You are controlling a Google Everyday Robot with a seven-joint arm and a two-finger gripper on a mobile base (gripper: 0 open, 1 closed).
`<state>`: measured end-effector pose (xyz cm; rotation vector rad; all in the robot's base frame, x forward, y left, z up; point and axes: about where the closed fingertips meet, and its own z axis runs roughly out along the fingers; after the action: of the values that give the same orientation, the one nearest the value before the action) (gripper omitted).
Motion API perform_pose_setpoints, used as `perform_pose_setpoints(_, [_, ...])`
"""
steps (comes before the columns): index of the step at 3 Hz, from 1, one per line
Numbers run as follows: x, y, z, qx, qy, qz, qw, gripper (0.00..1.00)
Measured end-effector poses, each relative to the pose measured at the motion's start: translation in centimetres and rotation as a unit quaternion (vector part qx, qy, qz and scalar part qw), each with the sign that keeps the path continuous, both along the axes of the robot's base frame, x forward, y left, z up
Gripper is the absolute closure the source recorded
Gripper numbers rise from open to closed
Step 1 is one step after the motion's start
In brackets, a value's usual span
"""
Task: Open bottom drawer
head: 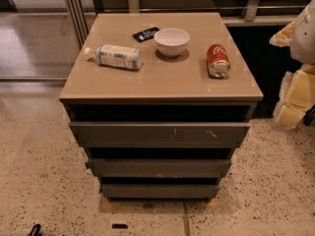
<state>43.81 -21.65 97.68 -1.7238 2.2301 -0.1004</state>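
Note:
A grey-brown cabinet (162,80) stands in the middle of the camera view with three dark drawer fronts stacked below its top. The bottom drawer (160,191) is the lowest front, just above the floor, and sits in line with the fronts above it. The middle drawer (158,167) and top drawer (160,132) are above it. My gripper (298,95), on white and yellowish arm parts, is at the right edge of the view, beside the cabinet's right side and higher than its top, well apart from the bottom drawer.
On the cabinet top lie a plastic bottle (114,56) on its side, a white bowl (172,41), a red can (218,60) on its side and a black flat object (146,34). Metal railings and glass stand behind. Speckled floor (44,181) surrounds the cabinet.

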Motion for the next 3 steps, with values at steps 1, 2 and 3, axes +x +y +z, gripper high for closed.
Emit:
perform_pose_setpoints(1, [-0.6,0.1,0.3,-0.003,-0.005,0.006,1.0,0.0])
perform_pose_setpoints(2, [-3.4,1.0,1.0,0.014,-0.031,0.007,0.9994,0.0])
perform_pose_setpoints(3, [-8.3,0.5,0.0,0.061,-0.075,-0.025,0.995,0.0])
